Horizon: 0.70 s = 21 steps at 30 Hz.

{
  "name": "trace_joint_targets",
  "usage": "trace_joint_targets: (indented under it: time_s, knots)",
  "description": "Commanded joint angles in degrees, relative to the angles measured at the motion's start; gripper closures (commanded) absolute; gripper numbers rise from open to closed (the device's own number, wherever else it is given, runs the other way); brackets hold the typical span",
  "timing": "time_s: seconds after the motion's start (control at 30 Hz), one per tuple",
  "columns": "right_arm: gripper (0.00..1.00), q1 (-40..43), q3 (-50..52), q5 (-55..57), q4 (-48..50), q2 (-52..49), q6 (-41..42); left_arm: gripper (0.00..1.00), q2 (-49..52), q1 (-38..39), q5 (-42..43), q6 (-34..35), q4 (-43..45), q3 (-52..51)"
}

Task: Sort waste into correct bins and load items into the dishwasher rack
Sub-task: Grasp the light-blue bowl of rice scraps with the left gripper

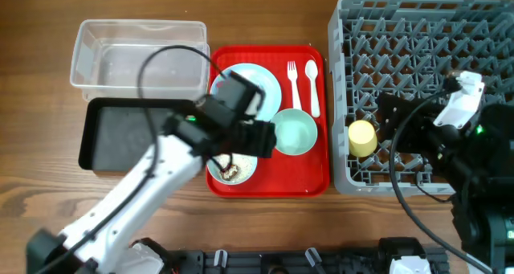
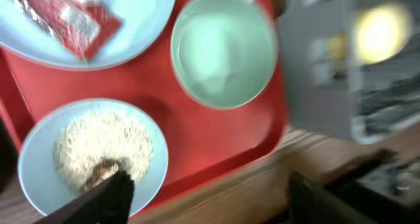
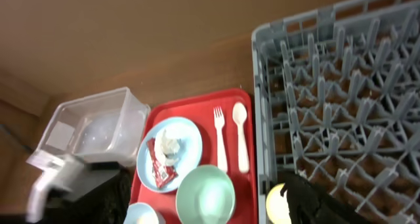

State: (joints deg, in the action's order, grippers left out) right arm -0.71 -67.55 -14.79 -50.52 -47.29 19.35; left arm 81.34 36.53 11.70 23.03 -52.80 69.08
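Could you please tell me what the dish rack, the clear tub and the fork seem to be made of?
The dish rack is probably moulded plastic: matt grey, uniform lattice with pegs. The clear tub is likely thin glossy plastic; the table shows through it. The fork looks like smooth white plastic, with no metallic shine.
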Motion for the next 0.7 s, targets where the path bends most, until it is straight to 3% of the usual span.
trace_joint_targets:
  time_s: [0.0,0.03,0.13,0.33,0.57,0.67]
  knots:
    - [0.22,-0.07,-0.37,-0.81,-0.74,-0.79,0.76,0.36,6.78,6.34,-14.21,9.14,-2.80,0.26]
    - [0.21,-0.07,-0.37,-0.81,-0.76,-1.01,0.74,0.42,9.81,7.65,-19.06,13.27,-4.39,0.26]
    - [0.21,-0.07,-0.37,-0.81,-0.72,-0.98,0.79,0.48,14.75,7.89,-19.19,15.02,-4.70,0.24]
    - [0.18,-0.07,-0.37,-0.79,-0.72,-1.01,0.76,0.58,21.75,8.41,-16.72,13.22,-2.27,0.15]
    - [0.18,-0.07,-0.37,-0.81,-0.74,-0.98,0.76,0.63,23.37,8.55,-15.96,13.25,2.67,-3.41]
    - [0.18,-0.07,-0.37,-0.79,-0.74,-0.98,0.76,0.95,23.34,8.52,-15.85,13.25,3.87,-4.72]
